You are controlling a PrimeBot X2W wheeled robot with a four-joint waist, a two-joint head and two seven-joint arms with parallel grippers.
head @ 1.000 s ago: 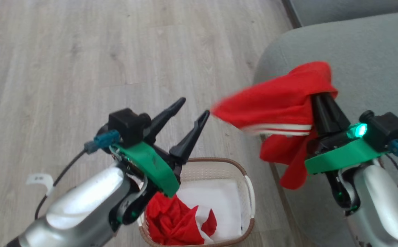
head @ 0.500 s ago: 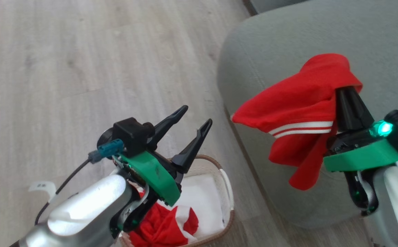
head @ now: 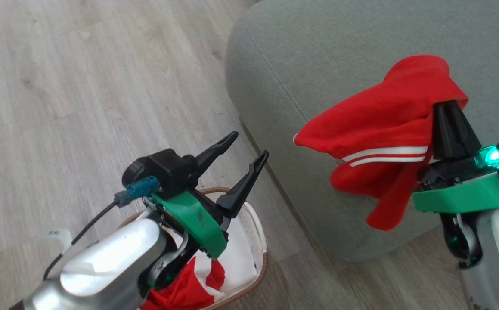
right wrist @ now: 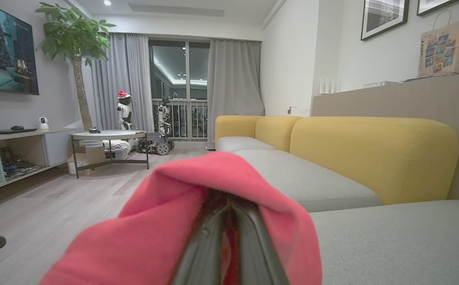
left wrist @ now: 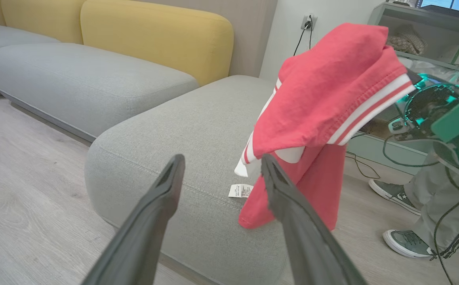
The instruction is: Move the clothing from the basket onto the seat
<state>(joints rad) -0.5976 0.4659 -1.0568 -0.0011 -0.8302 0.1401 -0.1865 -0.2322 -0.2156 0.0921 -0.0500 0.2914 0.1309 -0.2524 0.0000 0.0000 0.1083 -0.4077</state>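
One red garment (head: 378,125) with white stripes hangs in the air over the front corner of the seat (head: 318,56), and I cannot tell if its lowest fold touches the cushion. It drapes over the right gripper (head: 447,113), so the fingertips are hidden under the cloth. In the right wrist view the two dark fingers (right wrist: 213,237) press together with red cloth between them, so this gripper pinches the garment. A small white label (left wrist: 240,190) shows near the garment's hem in the left wrist view; its print is too small to read.

The other red piece (head: 180,292) lies in the basket (head: 260,241) on the white liner sheet (head: 240,258). The left arm covers most of it, and the bottom edge of the head view cuts it off.

The basket stands on the pale wood floor (head: 81,86), just beside the seat's corner. The left gripper (head: 249,145) is above the basket with its fingers spread wide and nothing between them.

Behind the seat are more grey cushions with yellow backrests (left wrist: 154,35). In the left wrist view, a person's shoe (left wrist: 407,243) rests on the floor past the seat.
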